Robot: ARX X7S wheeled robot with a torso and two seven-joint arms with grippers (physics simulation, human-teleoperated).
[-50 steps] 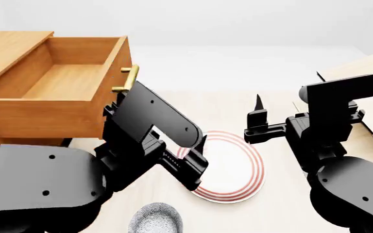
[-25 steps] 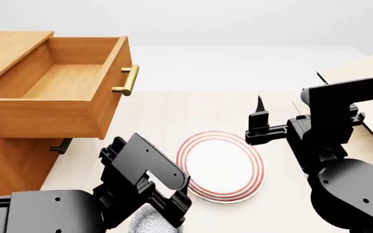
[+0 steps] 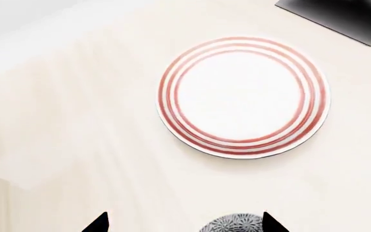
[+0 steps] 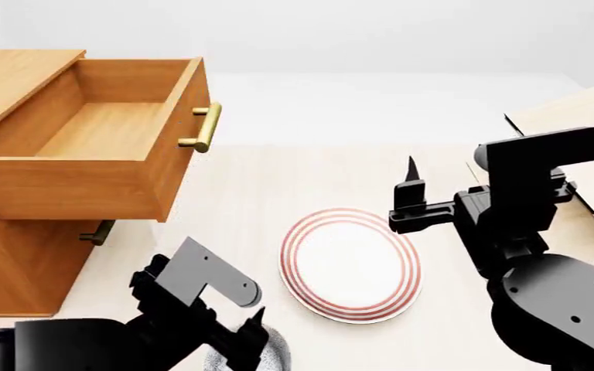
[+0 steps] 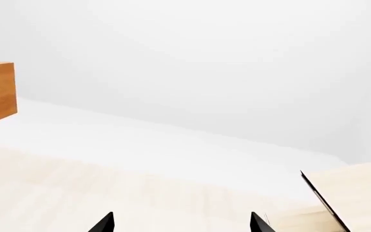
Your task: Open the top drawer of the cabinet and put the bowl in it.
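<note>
- Okay, your orange-brown wooden top drawer [image 4: 101, 143] with the brass bar handle [image 4: 203, 128] is already pulled out of the boxy three-drawer cabinet [image 4: 13, 255]; light wood interior is exposed and holds nothing, so the opening step looks done.
- Step in hand, by my read: going for the small grey-blue speckled bowl [image 4: 244, 357]. It sits on the pale wood bench [image 4: 245, 216] at the near edge of the head view, partly hidden behind your left arm, just beside the flat white plate with red rings [image 4: 351, 265].
- Left end effector [image 3: 184, 222] is spread wide and holding nothing; in the left wrist view only the two tips show, with the bowl rim [image 3: 232, 224] sitting between them but off toward one tip.
- Right end effector [image 5: 182, 222] is also spread and empty, parked above the bench past the plate, pointed away at the blank wall; it is well apart from the bowl.
- Next move calls for you to centre the left tips over the bowl rim, drop, pinch the wall, then lift and carry up and over the drawer front.
- Watch the plate; it's close enough to clip.
</note>
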